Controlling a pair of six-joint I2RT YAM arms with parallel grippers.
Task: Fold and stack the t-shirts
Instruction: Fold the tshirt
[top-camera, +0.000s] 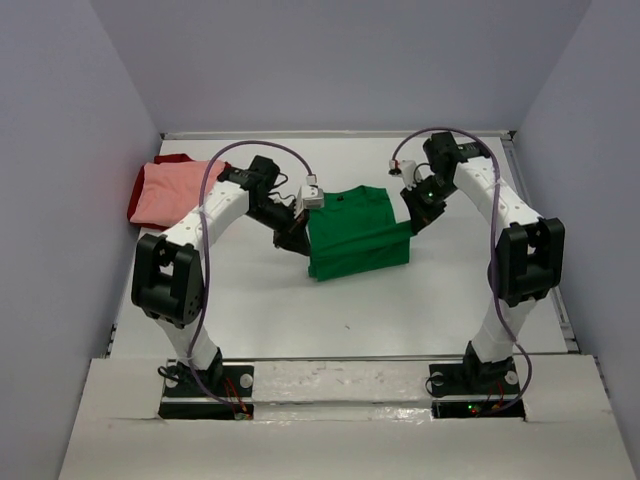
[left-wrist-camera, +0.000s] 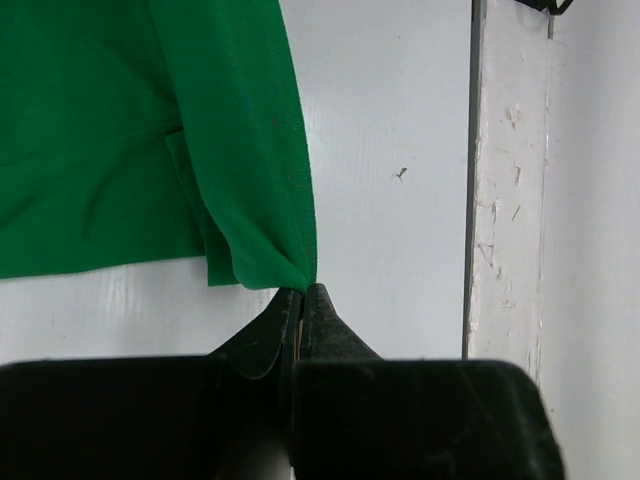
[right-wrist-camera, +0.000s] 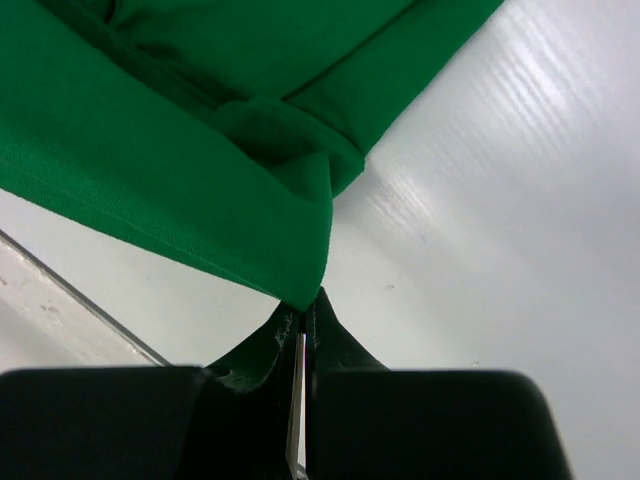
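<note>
A bright green t-shirt (top-camera: 356, 232) lies partly folded in the middle of the table. My left gripper (top-camera: 296, 237) is shut on its left edge; the left wrist view shows a corner of green cloth (left-wrist-camera: 250, 180) pinched at the fingertips (left-wrist-camera: 303, 293). At the shirt's right edge my right gripper (top-camera: 410, 222) is shut on another corner, the cloth (right-wrist-camera: 200, 170) pulled up to the tips (right-wrist-camera: 308, 300). A salmon pink t-shirt (top-camera: 170, 195) lies folded at the far left on top of a dark red one (top-camera: 172, 160).
White walls close in the table on the left, back and right. A raised white rim (left-wrist-camera: 505, 180) runs along the table's edge in the left wrist view. Purple cables loop over both arms.
</note>
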